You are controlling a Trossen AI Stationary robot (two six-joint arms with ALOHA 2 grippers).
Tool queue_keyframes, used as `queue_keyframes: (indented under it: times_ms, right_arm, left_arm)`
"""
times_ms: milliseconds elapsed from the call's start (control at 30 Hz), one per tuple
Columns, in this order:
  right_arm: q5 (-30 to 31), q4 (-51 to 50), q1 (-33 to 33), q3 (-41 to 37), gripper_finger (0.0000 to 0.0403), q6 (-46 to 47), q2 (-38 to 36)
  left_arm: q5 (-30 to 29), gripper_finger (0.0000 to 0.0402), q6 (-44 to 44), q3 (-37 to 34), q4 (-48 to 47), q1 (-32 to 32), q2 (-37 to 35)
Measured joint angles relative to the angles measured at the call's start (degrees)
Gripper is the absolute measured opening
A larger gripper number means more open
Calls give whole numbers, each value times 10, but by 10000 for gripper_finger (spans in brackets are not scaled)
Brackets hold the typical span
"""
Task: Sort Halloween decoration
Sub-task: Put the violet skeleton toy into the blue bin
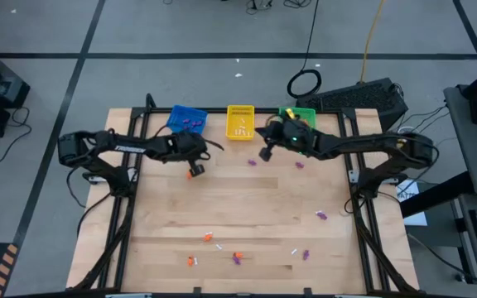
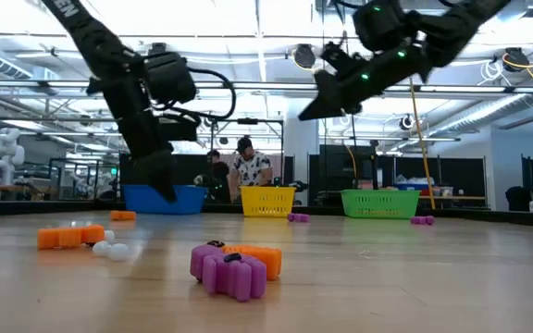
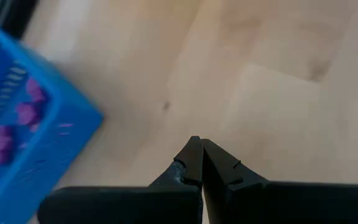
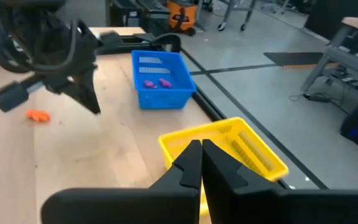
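**Both tools closed and empty above the far counter**

Trinkets (image 1: 237, 257) lie scattered along the near counter (image 1: 247, 207), a few mid-counter. The left tool (image 1: 194, 163) hangs pinched shut near the blue basket (image 1: 186, 118) of purple pieces. The right tool (image 1: 265, 152), also pinched shut, holds nothing beside the yellow basket (image 1: 240, 122) and green basket (image 1: 297, 117).

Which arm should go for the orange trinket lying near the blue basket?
Left. The left gripper, shut and empty, hovers low to one side of that orange trinket beside the blue basket. The right gripper, also shut, hangs farther off, between the yellow basket and green basket.
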Motion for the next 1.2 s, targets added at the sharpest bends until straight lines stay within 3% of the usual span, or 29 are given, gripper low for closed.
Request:
queue_keyframes:
  times_ms: [133, 467, 700, 967, 1200]
  right_arm:
    - [1, 44, -7, -52, 0, -1, -23]
    - [-1, 45, -23, -56, 0, 14, -30]
    - [-1, 45, -23, -56, 0, 15, -30]
    - [-1, 45, -23, -56, 0, 15, -30]
    - [-1, 43, -23, -56, 0, 10, -30]
  left_arm:
    - [-13, 0, -2, 21, -37, 25, 0]
    - [-10, 0, -29, 21, -24, 104, 0]
    - [18, 0, -27, 21, 64, 131, 0]
    - [48, 0, -16, 21, 87, 164, 0]
    - [124, 0, 29, 21, 97, 162, 0]
